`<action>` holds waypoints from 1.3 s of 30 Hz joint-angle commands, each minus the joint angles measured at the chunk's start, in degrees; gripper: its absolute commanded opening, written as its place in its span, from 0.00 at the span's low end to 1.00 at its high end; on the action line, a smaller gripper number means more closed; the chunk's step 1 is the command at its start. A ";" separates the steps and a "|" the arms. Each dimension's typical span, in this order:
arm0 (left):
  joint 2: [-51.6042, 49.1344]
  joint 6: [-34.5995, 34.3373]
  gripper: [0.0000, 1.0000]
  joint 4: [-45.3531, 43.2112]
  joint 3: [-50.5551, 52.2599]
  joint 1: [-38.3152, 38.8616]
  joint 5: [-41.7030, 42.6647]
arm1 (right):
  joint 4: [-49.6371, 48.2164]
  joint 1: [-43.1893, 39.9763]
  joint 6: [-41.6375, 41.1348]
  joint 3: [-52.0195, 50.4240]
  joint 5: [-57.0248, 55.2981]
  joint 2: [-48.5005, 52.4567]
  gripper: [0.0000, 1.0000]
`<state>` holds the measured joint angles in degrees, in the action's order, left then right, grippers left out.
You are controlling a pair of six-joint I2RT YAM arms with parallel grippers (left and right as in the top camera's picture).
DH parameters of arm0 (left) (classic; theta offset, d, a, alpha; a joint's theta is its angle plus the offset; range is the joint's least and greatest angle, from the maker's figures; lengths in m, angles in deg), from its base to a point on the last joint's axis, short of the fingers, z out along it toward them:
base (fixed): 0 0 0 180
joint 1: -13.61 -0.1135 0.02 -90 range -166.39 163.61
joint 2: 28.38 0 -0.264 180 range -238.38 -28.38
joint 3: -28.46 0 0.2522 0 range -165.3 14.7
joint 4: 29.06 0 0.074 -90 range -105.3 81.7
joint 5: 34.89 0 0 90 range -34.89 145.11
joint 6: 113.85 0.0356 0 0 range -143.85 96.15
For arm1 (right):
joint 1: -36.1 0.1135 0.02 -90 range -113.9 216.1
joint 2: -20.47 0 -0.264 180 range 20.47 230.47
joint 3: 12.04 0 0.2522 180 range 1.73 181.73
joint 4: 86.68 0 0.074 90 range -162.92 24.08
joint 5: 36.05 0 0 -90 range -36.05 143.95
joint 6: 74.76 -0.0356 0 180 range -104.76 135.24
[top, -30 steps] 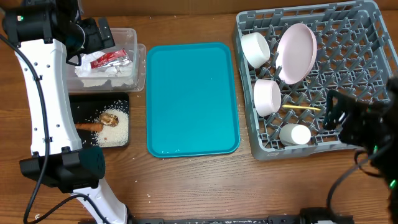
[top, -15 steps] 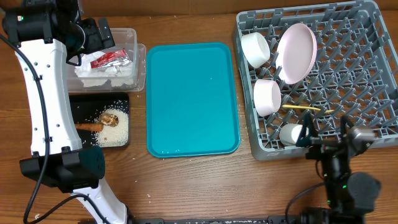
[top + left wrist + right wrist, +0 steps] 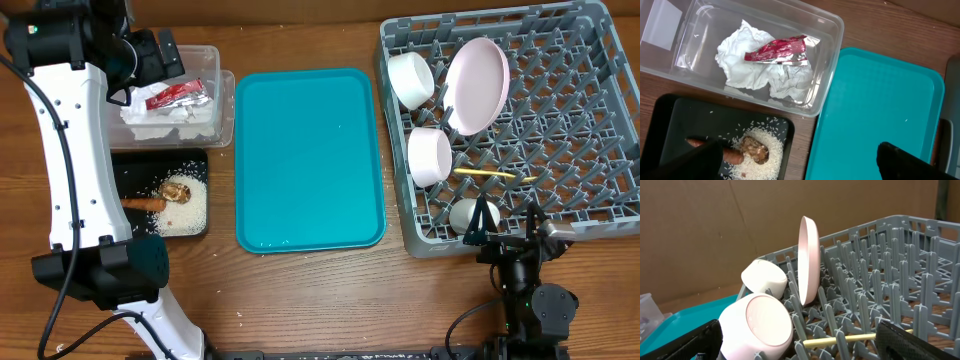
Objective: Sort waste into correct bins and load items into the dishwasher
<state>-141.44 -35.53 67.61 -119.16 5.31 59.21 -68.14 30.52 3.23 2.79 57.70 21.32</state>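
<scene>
change, left: left gripper (image 3: 799, 147) had not moved; it hung over the tub (image 3: 226, 100), fingers spread wide with nothing between them.
change, right: right gripper (image 3: 507, 215) had swung off the rack (image 3: 580, 130), from its 3 o'clock side down to its 6 o'clock edge, fingers wide apart and empty.
meaning: nothing else had shifted. waste was binned, dishes were racked and the teal tray (image 3: 310, 160) was bare, so the job looked done and the right arm seemed to be retiring.
tub: napkin (image 3: 760, 75) with wrapper (image 3: 777, 49) on top, at 11 o'clock between the left fingers in the wrist view.
black tray (image 3: 130, 172): carrot (image 3: 143, 203), scraps (image 3: 177, 188) and rice (image 3: 192, 212), just at 6 o'clock of the tub.
rack: bowls (image 3: 410, 78), plate (image 3: 477, 85) on edge and spoon (image 3: 485, 174), toward 12 o'clock of the right fingers, apart from them.
cup (image 3: 467, 215): just at 9 o'clock of them; contact could not be told.
</scene>
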 commanded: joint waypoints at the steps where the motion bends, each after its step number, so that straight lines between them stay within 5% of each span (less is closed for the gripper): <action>1: -0.09 -0.13 1.00 -0.07 0.00 -0.31 -0.02 | -0.20 0.09 -0.39 -0.59 -1.11 -0.68 1.00; 18: 0.15 -0.13 1.00 -0.24 0.07 -0.44 -0.07 | -0.20 0.09 -0.39 -0.59 -1.11 -0.68 1.00; 26: 11.45 1.46 1.00 -1.42 2.08 11.69 -2.05 | -0.20 0.09 -0.39 -0.59 -1.11 -0.68 1.00; 32: 25.38 2.91 1.00 -13.97 14.95 17.33 -9.88 | -0.20 0.09 -0.39 -0.59 -1.11 -0.68 1.00; 39: 49.24 3.10 1.00 -55.93 59.06 16.94 -7.02 | -0.20 0.09 -0.39 -0.59 -1.09 -0.68 1.00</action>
<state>-97.96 -33.72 19.46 -76.85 22.47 52.30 -68.12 30.52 3.25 2.79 57.31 21.32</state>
